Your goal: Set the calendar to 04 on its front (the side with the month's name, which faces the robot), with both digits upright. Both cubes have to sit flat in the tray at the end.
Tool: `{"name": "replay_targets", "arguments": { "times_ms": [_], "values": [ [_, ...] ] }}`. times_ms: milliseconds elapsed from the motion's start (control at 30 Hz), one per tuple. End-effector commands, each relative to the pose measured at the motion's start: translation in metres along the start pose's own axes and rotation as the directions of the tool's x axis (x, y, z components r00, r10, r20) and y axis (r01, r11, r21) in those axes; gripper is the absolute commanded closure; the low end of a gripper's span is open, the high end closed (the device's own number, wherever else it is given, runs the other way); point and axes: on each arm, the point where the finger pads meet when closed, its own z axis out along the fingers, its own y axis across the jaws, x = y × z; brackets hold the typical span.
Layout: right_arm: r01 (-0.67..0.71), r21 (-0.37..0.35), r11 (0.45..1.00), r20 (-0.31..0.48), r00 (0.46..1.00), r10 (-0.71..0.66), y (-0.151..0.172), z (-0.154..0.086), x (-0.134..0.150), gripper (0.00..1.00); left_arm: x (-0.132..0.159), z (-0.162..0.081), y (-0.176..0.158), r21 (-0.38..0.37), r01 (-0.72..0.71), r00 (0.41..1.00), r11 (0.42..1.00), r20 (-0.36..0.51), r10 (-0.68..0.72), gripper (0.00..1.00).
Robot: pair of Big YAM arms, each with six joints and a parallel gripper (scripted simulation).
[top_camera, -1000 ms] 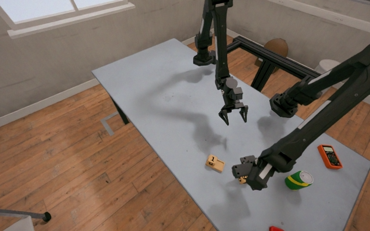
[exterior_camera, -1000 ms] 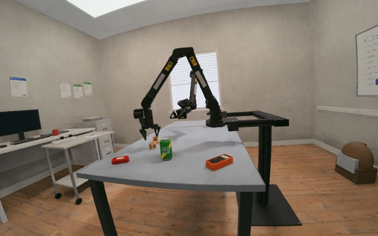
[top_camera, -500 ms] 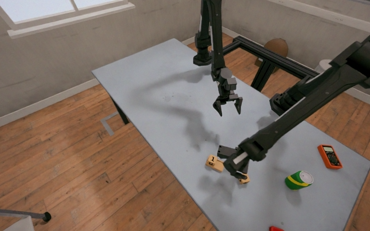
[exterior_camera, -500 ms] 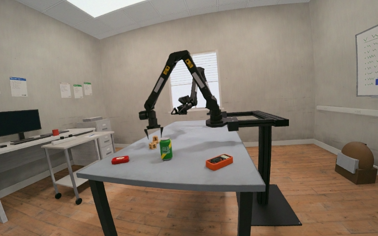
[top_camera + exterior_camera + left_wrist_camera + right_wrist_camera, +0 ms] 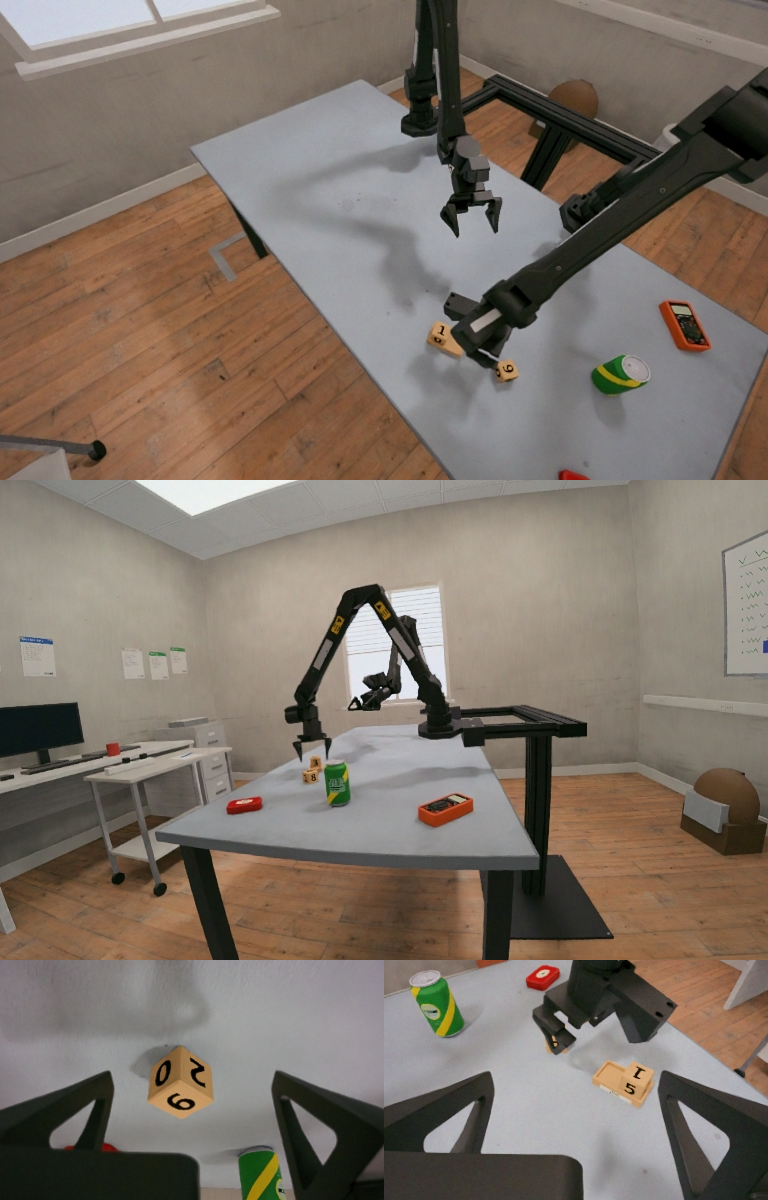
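Note:
A wooden tray [image 5: 454, 348] [image 5: 596, 1080] has its white label towards the robot; its left compartment is empty in the right wrist view. A cube [image 5: 438, 335] [image 5: 315, 763] [image 5: 638, 1080] sits in the right compartment, 5 on its front, 1 on top. The loose cube [image 5: 508, 370] [image 5: 310, 776] [image 5: 181, 1082] stands on the table beside the tray, showing 0, 2 and 6 in the left wrist view. My left gripper [image 5: 313, 758] [image 5: 192, 1079] is open above it, turned relative to its faces, holding nothing. My right gripper [image 5: 477, 233] [image 5: 576, 1080] is open and empty, away from the tray.
A green can [image 5: 614, 376] [image 5: 337, 785] [image 5: 440, 1010] stands beyond the loose cube. An orange multimeter [image 5: 685, 325] [image 5: 445, 810] lies near the robot-side edge. A red case [image 5: 573, 475] [image 5: 244, 805] [image 5: 543, 979] lies near the opposite edge.

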Motion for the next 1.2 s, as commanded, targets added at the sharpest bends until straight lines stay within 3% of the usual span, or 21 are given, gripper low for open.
{"name": "replay_targets", "arguments": {
  "times_ms": [0, 100, 233, 467, 567, 700, 867, 1033, 1100, 1167],
  "values": [
    [-0.006, 0.006, 1.000, 0.011, 1.000, 0.006, -0.003, 0.003, -0.005, 0.00, 0.002, -0.012, 0.019, -0.027, 0.004, 1.000, 1.000, 0.007, -0.004, 0.00],
    [-0.006, 0.006, 1.000, 0.011, 1.000, 0.006, -0.003, 0.003, -0.005, 0.00, 0.002, -0.012, 0.019, -0.026, 0.022, 1.000, 0.999, 0.009, -0.021, 0.00],
    [-0.006, 0.006, 1.000, 0.011, 1.000, 0.006, -0.003, 0.003, -0.005, 0.00, 0.014, -0.012, 0.018, -0.022, 0.198, 0.980, 0.980, 0.027, -0.197, 0.00],
    [-0.006, 0.006, 1.000, 0.011, 1.000, 0.006, -0.003, 0.003, -0.005, 0.00, 0.025, -0.008, 0.021, 0.022, 0.511, 0.856, 0.859, 0.072, -0.512, 0.00],
    [-0.006, 0.006, 1.000, 0.011, 1.000, 0.006, -0.003, 0.003, -0.005, 0.00, 0.020, -0.010, 0.020, 0.022, 0.539, 0.839, 0.842, 0.076, -0.539, 0.00],
    [-0.006, 0.006, 1.000, 0.011, 1.000, 0.006, -0.003, 0.003, -0.005, 0.00, 0.033, -0.004, 0.021, 0.074, 0.704, 0.701, 0.706, 0.084, -0.708, 0.00],
    [-0.006, 0.006, 1.000, 0.011, 1.000, 0.006, -0.003, 0.003, -0.005, 0.00, 0.041, -0.001, 0.021, 0.121, 0.829, 0.540, 0.546, 0.079, -0.838, 0.00],
    [-0.006, 0.006, 1.000, 0.011, 1.000, 0.006, -0.003, 0.003, -0.005, 0.00, 0.049, 0.001, 0.021, 0.169, 0.922, 0.343, 0.348, 0.058, -0.938, 0.00],
    [-0.006, 0.006, 1.000, 0.011, 1.000, 0.006, -0.003, 0.003, -0.005, 0.00, 0.049, 0.001, 0.021, 0.169, 0.922, 0.343, 0.348, 0.058, -0.938, 0.00],
    [-0.006, 0.006, 1.000, 0.011, 1.000, 0.006, -0.003, 0.003, -0.005, 0.00, 0.045, 0.001, 0.018, 0.185, 0.944, 0.271, 0.275, 0.046, -0.962, 0.00]
  ]
}}
